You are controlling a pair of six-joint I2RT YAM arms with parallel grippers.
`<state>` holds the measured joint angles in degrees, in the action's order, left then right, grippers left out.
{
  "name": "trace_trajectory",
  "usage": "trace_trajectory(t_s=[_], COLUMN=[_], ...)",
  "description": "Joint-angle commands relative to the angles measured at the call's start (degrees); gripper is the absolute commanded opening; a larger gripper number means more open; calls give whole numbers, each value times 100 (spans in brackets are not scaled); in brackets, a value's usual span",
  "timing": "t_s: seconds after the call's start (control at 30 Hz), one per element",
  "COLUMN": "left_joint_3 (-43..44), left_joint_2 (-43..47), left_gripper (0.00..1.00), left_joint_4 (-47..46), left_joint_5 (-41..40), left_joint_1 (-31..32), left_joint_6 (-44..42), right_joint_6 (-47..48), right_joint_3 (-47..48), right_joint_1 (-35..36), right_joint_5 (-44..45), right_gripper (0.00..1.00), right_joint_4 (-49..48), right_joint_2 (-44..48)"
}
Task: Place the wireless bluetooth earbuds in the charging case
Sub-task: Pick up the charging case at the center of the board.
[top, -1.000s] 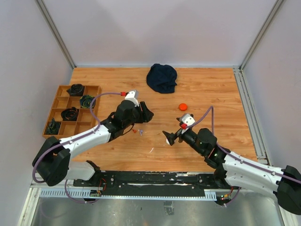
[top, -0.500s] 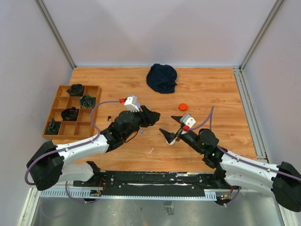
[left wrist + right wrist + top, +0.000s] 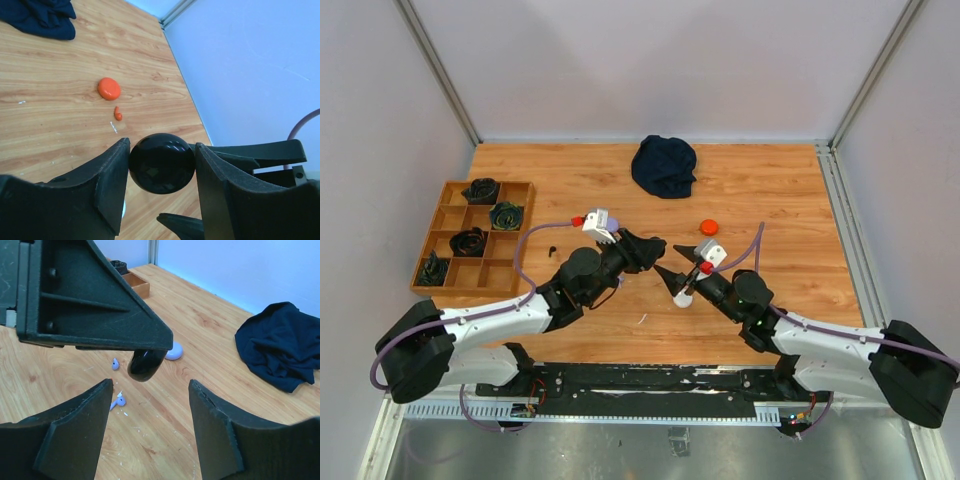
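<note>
My left gripper is shut on a glossy black round charging case and holds it above the table. In the right wrist view that black case hangs under the left finger, just beyond my right gripper, which is open with nothing between its fingers. From above, the left gripper and the right gripper meet at mid-table. Two purple earbuds lie on the wood below, near a lilac case. An orange case and an orange earbud lie further right.
A dark blue cloth lies bunched at the back of the table. A wooden compartment tray with dark items stands at the left. A small white thing sits on the table by the right fingers.
The left arm has carried the black case to the right, up to the right gripper. The right gripper has swung left to meet it, and its jaws have narrowed.
</note>
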<state>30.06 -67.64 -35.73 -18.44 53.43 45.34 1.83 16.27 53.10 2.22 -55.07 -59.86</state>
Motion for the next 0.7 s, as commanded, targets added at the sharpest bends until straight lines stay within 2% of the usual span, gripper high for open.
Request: trace_trajectory(t_s=[0.0, 0.43, 0.67], left_joint_3=[-110, -202, -249], left_joint_2=[154, 122, 126], left_gripper=[46, 45, 46], left_joint_4=[-476, -790, -924], left_joint_5=[-229, -315, -331], left_joint_1=[105, 232, 282], left_joint_6=[43, -31, -74], right_joint_6=[-143, -277, -306], right_joint_3=[263, 595, 591], right_joint_1=[-43, -43, -45], right_joint_5=[138, 241, 356], right_gripper=[61, 51, 39], right_joint_4=[-661, -641, -586], right_joint_2=[-155, -487, -493])
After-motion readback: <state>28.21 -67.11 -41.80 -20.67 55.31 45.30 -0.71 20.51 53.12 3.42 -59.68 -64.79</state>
